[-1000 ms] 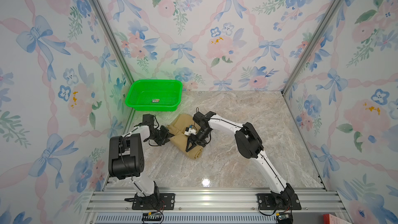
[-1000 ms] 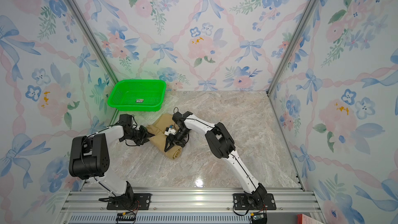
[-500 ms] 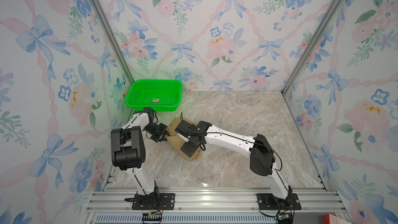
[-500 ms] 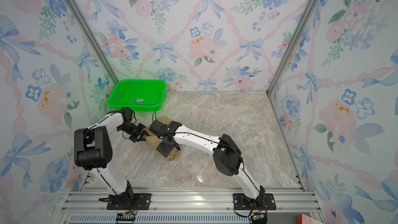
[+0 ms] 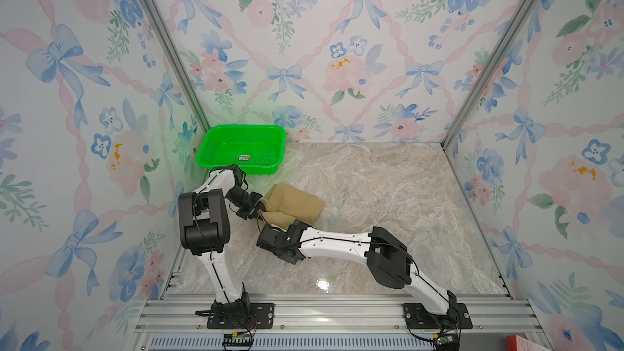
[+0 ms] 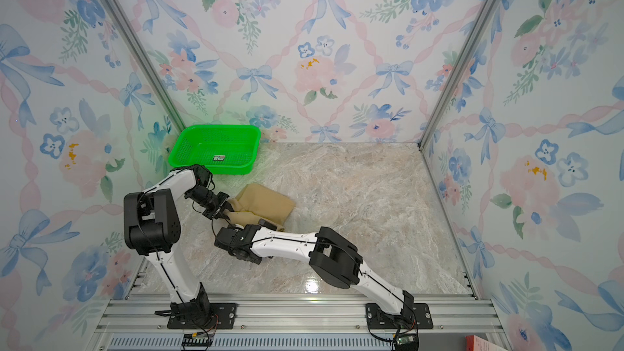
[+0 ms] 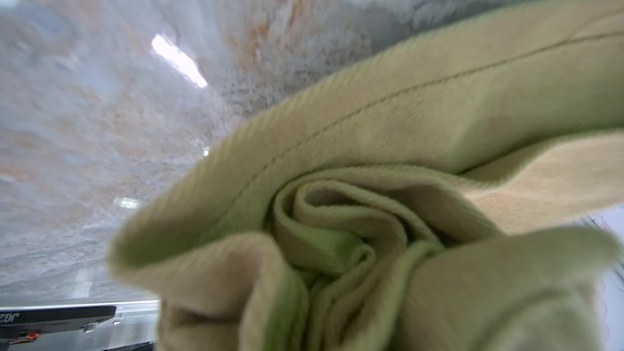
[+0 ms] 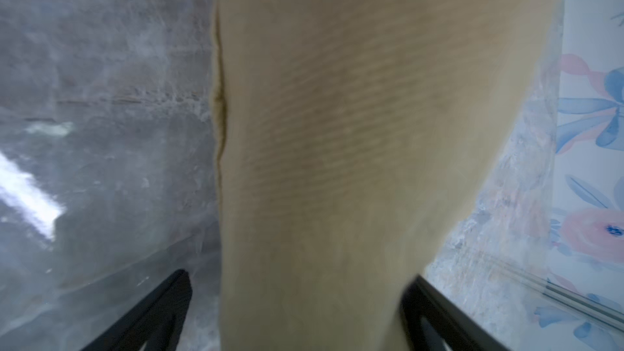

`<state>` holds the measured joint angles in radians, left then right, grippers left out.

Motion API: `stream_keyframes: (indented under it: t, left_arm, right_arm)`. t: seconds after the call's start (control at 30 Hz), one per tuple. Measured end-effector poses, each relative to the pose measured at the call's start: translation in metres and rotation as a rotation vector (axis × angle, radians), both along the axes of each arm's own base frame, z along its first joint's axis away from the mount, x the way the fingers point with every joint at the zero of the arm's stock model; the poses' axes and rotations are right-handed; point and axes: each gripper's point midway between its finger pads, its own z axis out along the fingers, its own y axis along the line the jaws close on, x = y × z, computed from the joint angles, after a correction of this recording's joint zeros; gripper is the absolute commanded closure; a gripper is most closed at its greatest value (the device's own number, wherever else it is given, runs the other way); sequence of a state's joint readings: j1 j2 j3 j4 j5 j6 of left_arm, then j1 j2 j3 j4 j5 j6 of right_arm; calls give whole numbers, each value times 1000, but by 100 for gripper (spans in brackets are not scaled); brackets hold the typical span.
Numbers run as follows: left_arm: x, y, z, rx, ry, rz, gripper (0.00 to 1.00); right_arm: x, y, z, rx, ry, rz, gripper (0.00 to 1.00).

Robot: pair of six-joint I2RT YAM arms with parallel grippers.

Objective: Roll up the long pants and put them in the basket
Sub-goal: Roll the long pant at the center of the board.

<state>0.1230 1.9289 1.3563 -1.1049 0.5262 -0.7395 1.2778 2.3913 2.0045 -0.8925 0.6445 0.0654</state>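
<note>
Left gripper [image 5: 254, 210] is pinched onto the spiral end of the long pants [image 5: 293, 204], cloth bunched right over it. Right gripper [image 8: 300, 275] stands wide apart, fingers [image 8: 172, 288] either side of the roll, not squeezing. The tan roll lies on the marble tabletop [image 5: 388, 204] straight ahead of it. A green basket [image 5: 243, 127] sits just behind the left gripper.
</note>
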Motion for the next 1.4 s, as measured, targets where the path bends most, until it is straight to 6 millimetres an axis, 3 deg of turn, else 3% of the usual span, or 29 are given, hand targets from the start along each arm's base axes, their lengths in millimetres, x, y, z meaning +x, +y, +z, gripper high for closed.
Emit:
stream_keyframes:
  t: [0.03, 0.1, 0.13, 0.17, 0.27, 0.37, 0.43, 0.47, 0.53, 0.63, 1.1, 1.4]
  left_arm:
    - [-1, 0, 0, -1, 4, 0, 100]
    - [-2, 1, 0, -2, 12, 5, 100]
    - [-3, 2, 0, -3, 15, 7, 100]
    - [-4, 1, 0, -7, 18, 10, 100]
    - [-7, 3, -1, -20, 22, 23, 100]
    - [-9, 6, -2, -34, 15, 37, 100]
    - [-11, 6, -2, -42, 5, 42, 87]
    - [-12, 5, -1, -48, 1, 46, 72]
    - [-13, 4, 0, -53, -13, 42, 34]
    - [-14, 7, 6, -42, -60, 24, 2]
    - [-9, 11, 60, 47, -478, -47, 1]
    - [14, -1, 50, 44, -715, -34, 1]
  right_arm:
    - [2, 2, 0, -3, -13, 2, 22]
    - [7, -1, -5, -30, -30, -3, 61]
    - [10, -2, -9, -43, -35, -5, 76]
    - [11, -3, -12, -49, -39, -5, 82]
    - [12, -3, -9, -52, -54, 4, 87]
    - [11, -3, -9, -39, -28, 17, 89]
    - [10, -3, -8, -9, 18, 20, 89]
    - [8, -3, -8, 15, 56, 21, 90]
    - [5, -4, -4, 67, 146, 20, 90]
    - [2, -6, -2, 154, 321, 5, 90]
    - [19, -26, 6, 619, 1043, -217, 84]
    - [20, -15, -2, 813, 1425, -336, 78]
